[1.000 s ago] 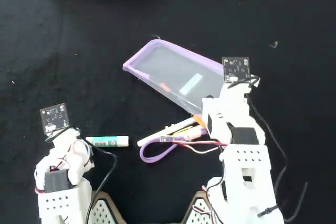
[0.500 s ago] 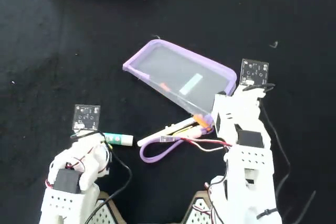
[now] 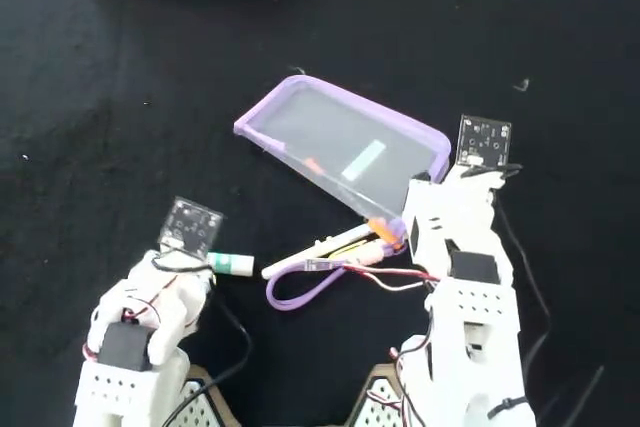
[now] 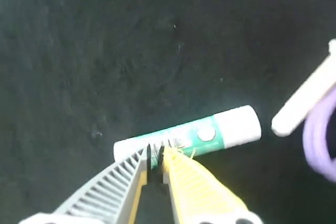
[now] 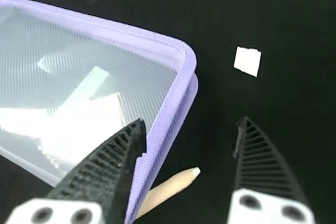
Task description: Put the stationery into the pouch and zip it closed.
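Though wide apart, right fingers (image 5: pixel 261 153) – astride pouch (image 5: pixel 79 87) corner.

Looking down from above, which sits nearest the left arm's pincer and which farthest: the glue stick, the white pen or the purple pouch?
1. Glue stick: right at the tips of the left pincer, in front of that arm.
2. White pen: farther along, toward the middle of the table's near side.
3. Pouch: farthest, lying beyond the pen at the table's middle.

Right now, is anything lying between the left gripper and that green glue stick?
Nothing visible does. The left gripper hangs right at the glue stick, and the white pen lies off to the side, beyond the stick's white end.
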Controlling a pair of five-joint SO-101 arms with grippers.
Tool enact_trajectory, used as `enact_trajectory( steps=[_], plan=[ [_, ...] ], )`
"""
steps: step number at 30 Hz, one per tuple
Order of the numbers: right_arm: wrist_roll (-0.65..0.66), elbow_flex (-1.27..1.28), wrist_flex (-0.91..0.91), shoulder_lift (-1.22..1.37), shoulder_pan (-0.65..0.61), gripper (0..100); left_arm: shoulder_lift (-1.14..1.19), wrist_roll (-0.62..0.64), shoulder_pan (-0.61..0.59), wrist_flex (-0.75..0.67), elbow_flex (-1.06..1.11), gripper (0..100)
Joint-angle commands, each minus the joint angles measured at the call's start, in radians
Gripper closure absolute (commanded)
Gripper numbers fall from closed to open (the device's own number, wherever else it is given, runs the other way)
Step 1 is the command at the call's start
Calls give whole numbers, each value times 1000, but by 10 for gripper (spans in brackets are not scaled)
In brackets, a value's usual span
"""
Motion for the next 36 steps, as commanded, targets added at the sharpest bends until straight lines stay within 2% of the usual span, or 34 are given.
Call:
enact_trajectory(
  steps=[1,4,8,10,14,20,24,27,32,36],
  plan=[
    [0,10,-66,4,12,730,-2,-118,-10,28,-127,934],
    [0,31,-95,4,14,730,2,-103,-19,29,-220,934],
    [2,33,-95,4,15,730,5,40,-12,20,-329,930],
    [2,35,-95,4,15,730,26,121,-19,-31,-349,879],
    [2,35,-94,4,17,730,172,351,-59,-132,-354,702],
    [2,31,-95,4,52,730,474,425,-59,-167,-469,724],
    [2,30,-95,4,52,730,649,605,-58,-167,-581,714],
    [2,30,-95,4,52,730,764,786,-45,-160,-642,661],
    [2,30,-95,4,52,730,948,881,77,-166,-711,630],
    [2,28,-95,4,52,730,1096,990,108,-199,-805,631]
  ],
)
